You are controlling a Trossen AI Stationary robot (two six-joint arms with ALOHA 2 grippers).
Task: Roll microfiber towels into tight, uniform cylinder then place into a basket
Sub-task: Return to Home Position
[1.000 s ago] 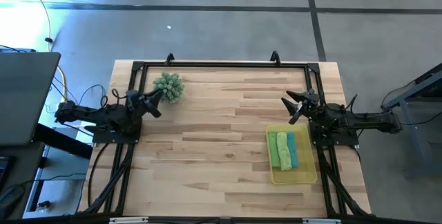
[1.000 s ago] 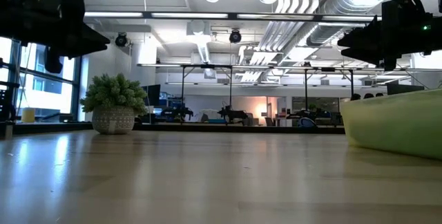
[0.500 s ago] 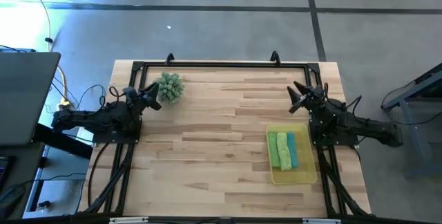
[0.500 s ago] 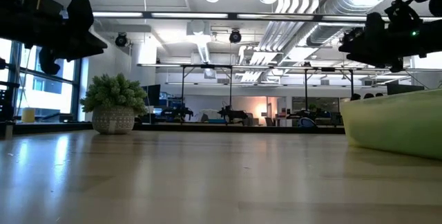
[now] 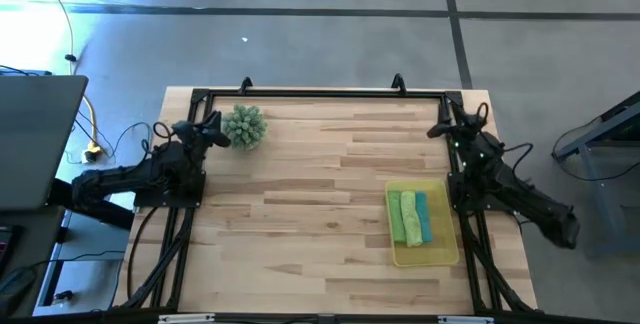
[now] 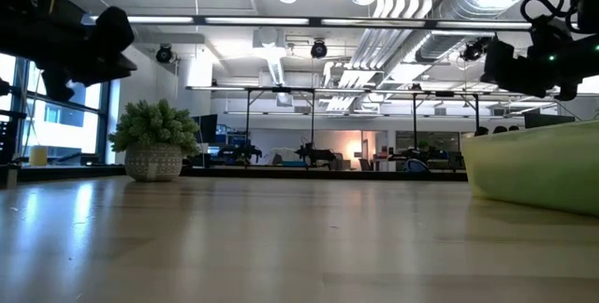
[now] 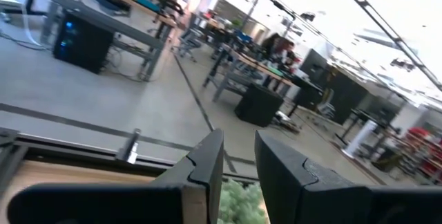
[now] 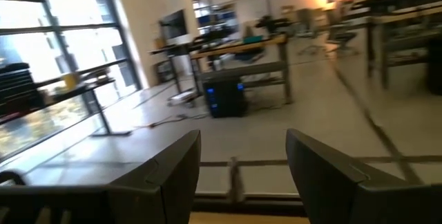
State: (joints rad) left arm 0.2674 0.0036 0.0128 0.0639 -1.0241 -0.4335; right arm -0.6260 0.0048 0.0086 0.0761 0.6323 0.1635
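High view: three rolled towels (image 5: 413, 217) lie side by side in the basket (image 5: 424, 256), two lime green and one teal, with the teal one nearest the right arm.
Basket: on the counter (image 5: 320, 194) near its right edge, just beside the right arm's base.
Left tool (image 5: 212, 130): above the counter's left edge, just beside the plant (image 5: 244, 126); its fingers (image 7: 207, 162) are a narrow gap apart and hold nothing.
Right tool (image 5: 446, 127): above the counter's right edge, apart from the basket; its fingers (image 8: 173, 165) are spread wide and empty.
Low view: both tools hang well above the counter, with the plant on the left and the basket's wall on the right.
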